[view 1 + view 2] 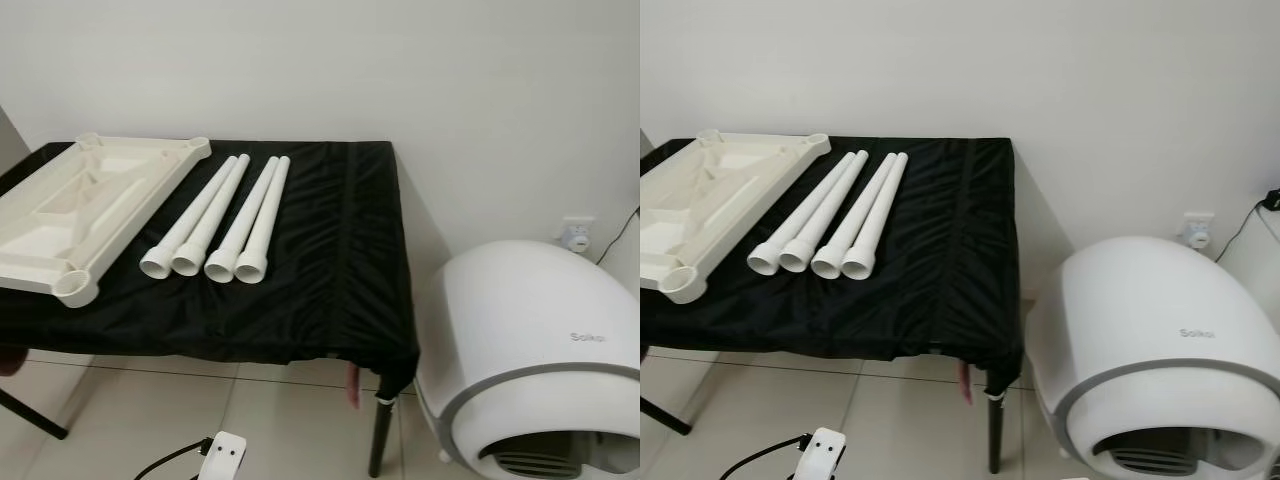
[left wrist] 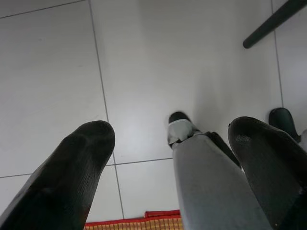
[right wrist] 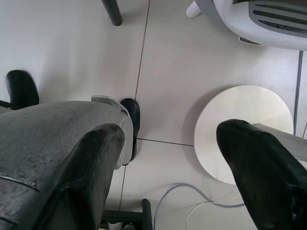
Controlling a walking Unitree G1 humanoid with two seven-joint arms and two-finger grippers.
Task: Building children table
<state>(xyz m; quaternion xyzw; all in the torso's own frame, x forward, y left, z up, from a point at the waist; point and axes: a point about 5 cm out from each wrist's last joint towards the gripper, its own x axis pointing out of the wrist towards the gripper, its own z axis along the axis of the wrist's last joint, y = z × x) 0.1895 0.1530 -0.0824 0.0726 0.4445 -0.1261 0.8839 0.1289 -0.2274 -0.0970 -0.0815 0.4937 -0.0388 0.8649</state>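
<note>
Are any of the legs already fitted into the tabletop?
No: all four legs lie side by side on the black cloth, apart from the upturned tabletop.

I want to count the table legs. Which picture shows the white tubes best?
The left eye view: all four white tubes lie side by side on the black tablecloth, beside the tabletop. The right eye view shows them equally whole. Both wrist views show floor.
</note>
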